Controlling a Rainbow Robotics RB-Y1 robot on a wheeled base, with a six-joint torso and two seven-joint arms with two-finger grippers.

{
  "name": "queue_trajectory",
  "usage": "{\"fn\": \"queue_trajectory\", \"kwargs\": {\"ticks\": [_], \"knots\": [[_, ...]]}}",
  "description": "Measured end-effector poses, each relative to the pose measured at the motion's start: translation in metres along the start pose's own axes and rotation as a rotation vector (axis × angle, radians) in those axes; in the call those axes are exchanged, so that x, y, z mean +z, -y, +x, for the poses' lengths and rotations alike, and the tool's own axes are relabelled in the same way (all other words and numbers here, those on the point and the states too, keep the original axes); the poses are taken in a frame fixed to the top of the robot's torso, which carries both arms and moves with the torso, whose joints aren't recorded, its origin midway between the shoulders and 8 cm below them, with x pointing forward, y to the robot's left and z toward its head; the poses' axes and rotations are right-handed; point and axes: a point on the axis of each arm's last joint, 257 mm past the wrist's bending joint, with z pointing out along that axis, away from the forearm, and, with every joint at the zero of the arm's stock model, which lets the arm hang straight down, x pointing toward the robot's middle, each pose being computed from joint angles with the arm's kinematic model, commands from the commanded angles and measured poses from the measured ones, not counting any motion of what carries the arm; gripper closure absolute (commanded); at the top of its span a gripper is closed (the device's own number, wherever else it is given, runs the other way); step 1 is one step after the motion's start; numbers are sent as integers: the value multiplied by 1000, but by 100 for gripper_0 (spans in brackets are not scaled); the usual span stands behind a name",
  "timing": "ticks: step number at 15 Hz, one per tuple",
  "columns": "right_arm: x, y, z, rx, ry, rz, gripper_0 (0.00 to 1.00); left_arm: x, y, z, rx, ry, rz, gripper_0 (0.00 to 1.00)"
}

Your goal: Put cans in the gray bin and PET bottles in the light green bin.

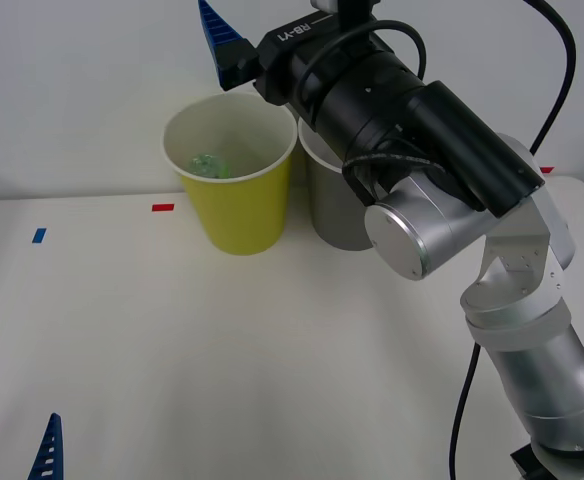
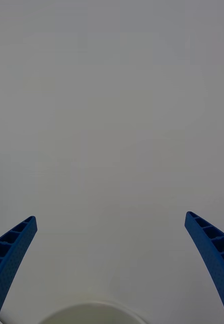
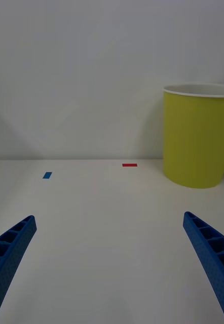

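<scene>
The light green bin [image 1: 234, 195] stands at the back of the white table, and the gray bin [image 1: 327, 210] is right beside it, partly hidden by my right arm. A PET bottle [image 1: 210, 163] with a green label lies inside the light green bin. My right gripper [image 1: 215, 35] hovers open above that bin's far rim, nothing between its fingers [image 2: 10, 248]. A white bin rim [image 2: 91, 308] curves just under them. My left gripper [image 3: 109, 215] stays open low over the table's near left, facing the light green bin [image 3: 195, 136]. Cans are out of view.
Small tape marks lie on the table [image 1: 272, 350]: a red one [image 1: 162, 207] left of the bins, a blue one [image 1: 39, 235] farther left, another red one [image 1: 545, 170] at the right. A white wall rises close behind the bins.
</scene>
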Motion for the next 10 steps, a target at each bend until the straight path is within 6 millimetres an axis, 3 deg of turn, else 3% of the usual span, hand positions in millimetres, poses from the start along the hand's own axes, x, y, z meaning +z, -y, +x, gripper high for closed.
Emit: {"fn": "queue_trajectory", "kwargs": {"ticks": [7,10], "knots": [[-97,47,-10,-11,23,172,0,0,0,0,0,0,0,0],[-136,73,-6,-11,0,257,0,0,0,0,0,0,0,0]]}}
